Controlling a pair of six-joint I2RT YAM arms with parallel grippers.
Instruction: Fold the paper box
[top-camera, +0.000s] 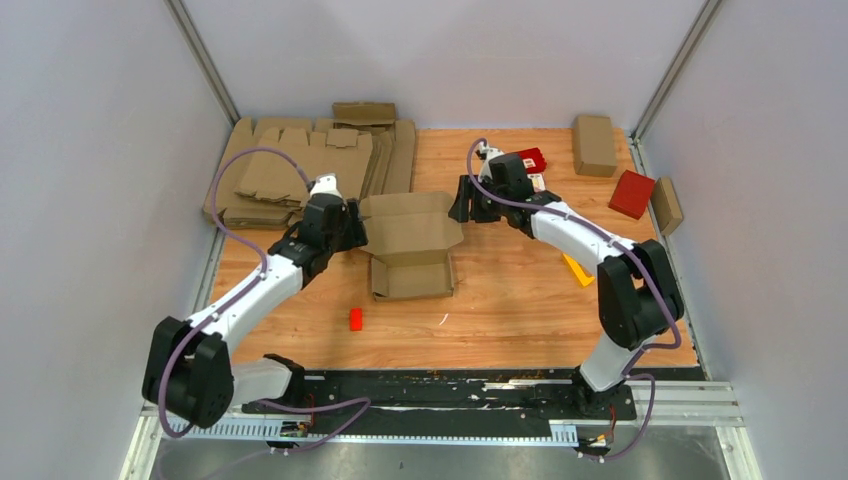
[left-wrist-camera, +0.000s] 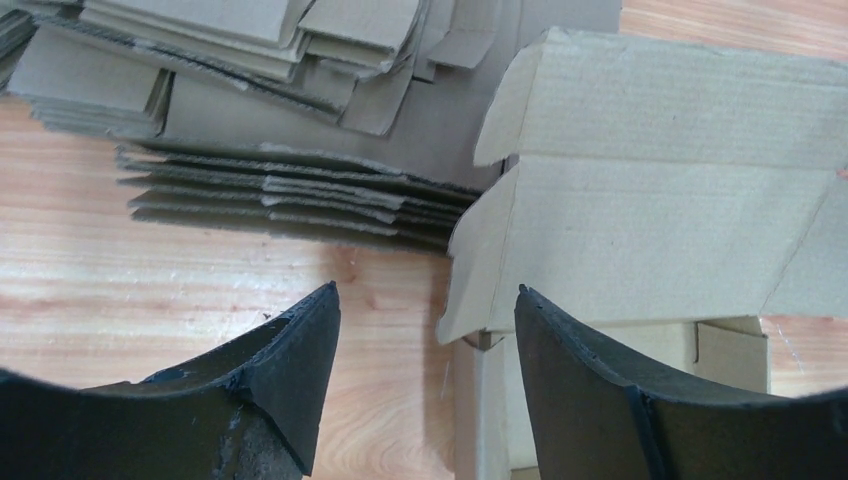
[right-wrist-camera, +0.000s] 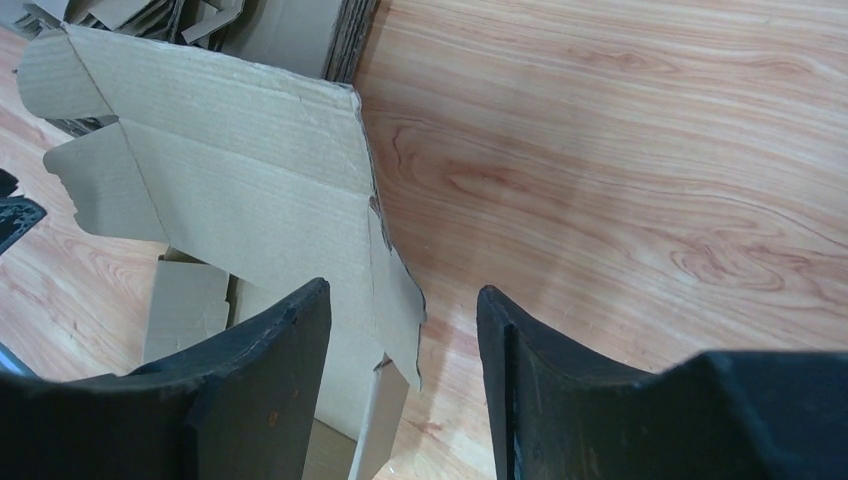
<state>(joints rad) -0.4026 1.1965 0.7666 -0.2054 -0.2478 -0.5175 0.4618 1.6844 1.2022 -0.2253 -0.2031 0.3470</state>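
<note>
The paper box (top-camera: 410, 245) sat near the middle of the wooden table (top-camera: 520, 300), partly formed: base tray toward the arms, lid panel raised and leaning toward the far side, side flaps loose.

The left gripper (top-camera: 352, 232) was at the box's left edge. In the left wrist view its fingers (left-wrist-camera: 290, 380) were spread apart, with nothing between them but bare table and the box's left lid flap (left-wrist-camera: 475, 260) just ahead. Contact with the flap could not be confirmed from this angle.

The right gripper (top-camera: 462, 203) was at the box's upper right corner. Its fingers (right-wrist-camera: 270, 370) were likewise parted, straddling the right edge of the lid panel (right-wrist-camera: 230, 180); the cardboard passed beneath the left finger and ended in the gap, and no clamping was visible.

A stack of flat cardboard blanks (top-camera: 300, 165) lay at the far left corner, just behind the left gripper. A folded brown carton (top-camera: 594, 144) stood far right, with a red box (top-camera: 632, 193) near it. A small red object (top-camera: 356, 319) lay in front of the box, apart from it. A yellow piece (top-camera: 577, 270) showed beside the right arm.
</note>
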